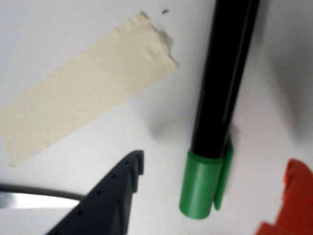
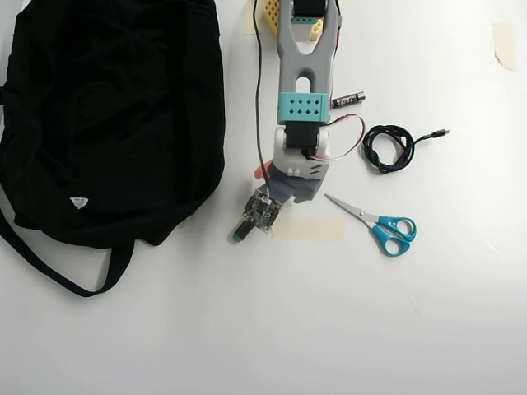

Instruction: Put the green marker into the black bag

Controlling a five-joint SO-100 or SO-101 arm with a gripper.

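Open claw [image 1: 210, 205] astride green marker [image 1: 220, 98], beside tape strip [image 1: 83, 103].

The arm [image 2: 305, 74] reaches down the overhead view, just right of the black bag [image 2: 107, 115]. Its gripper [image 1: 210, 196] hangs low, jaws spread apart.

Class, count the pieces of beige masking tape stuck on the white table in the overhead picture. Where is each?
3 pieces of tape: one beside the gripper, left of the scissors; one at the top right edge; one partly visible, top centre. The arm may hide others.
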